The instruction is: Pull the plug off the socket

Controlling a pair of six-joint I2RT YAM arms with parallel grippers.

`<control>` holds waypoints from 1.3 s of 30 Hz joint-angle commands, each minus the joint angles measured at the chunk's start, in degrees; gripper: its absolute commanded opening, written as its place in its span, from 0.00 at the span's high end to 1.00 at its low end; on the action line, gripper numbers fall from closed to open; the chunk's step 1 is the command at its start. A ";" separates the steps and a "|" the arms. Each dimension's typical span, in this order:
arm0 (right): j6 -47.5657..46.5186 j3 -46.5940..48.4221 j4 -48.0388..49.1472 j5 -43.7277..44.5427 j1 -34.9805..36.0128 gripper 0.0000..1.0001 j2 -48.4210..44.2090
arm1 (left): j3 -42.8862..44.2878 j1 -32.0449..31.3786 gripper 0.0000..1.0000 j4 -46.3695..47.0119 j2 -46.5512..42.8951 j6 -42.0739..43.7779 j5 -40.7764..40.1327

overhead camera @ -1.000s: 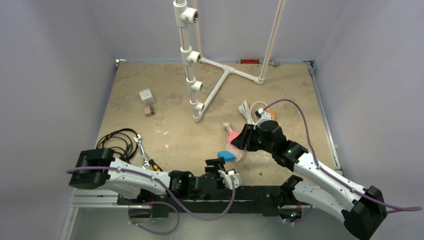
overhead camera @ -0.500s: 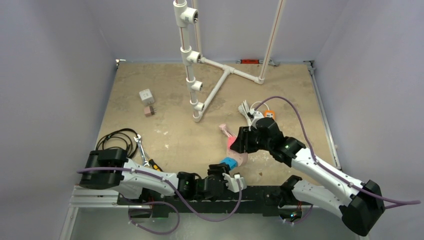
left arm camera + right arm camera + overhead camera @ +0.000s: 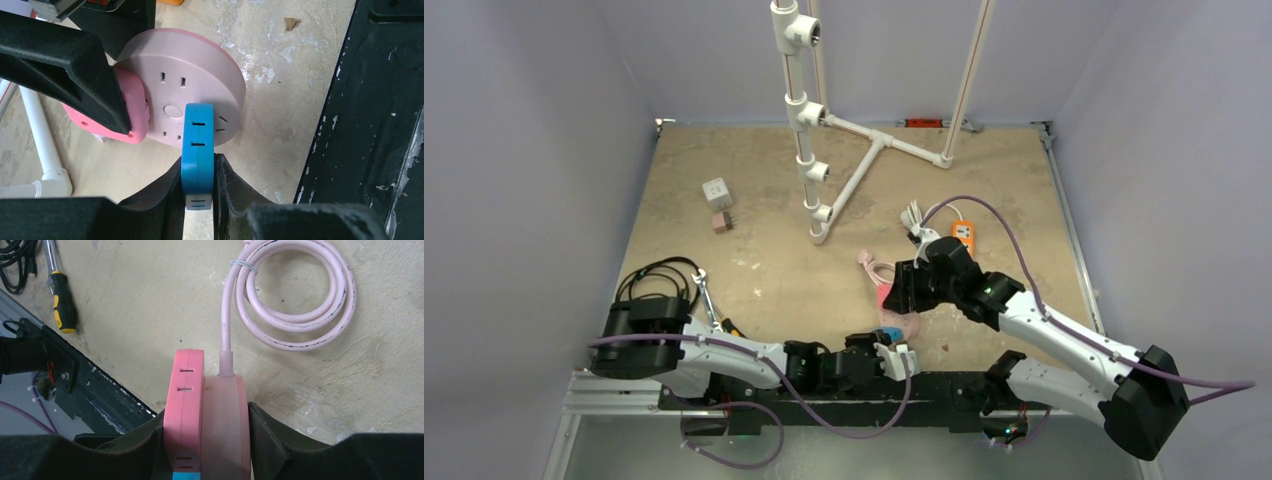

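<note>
The fingers of the left gripper have just come together: a second ago they stood half apart beside the blue plug, and now they are pinched flat against its two sides. The plug looks still seated, its body standing against the face of the round socket. The right gripper has not changed its hold, a half-open clamp across the socket and the pink plug seated next to the blue one, with the coiled cord trailing behind. The socket sits just above the table, close to the middle of its near edge. With both holds set, I judge the pull apart can begin.
</note>
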 commanded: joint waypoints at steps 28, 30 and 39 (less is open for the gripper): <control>7.51 -8.77 11.96 3.79 1.02 0.18 -6.95 | -9.95 10.42 1.00 9.86 -3.78 -24.08 11.51; 8.25 -9.88 12.91 4.01 1.05 0.18 -8.93 | -10.61 11.06 1.00 10.13 -4.61 -24.92 12.19; 6.77 -10.83 14.97 3.66 1.77 0.30 -12.25 | -12.16 13.07 1.00 10.02 -7.07 -26.21 13.05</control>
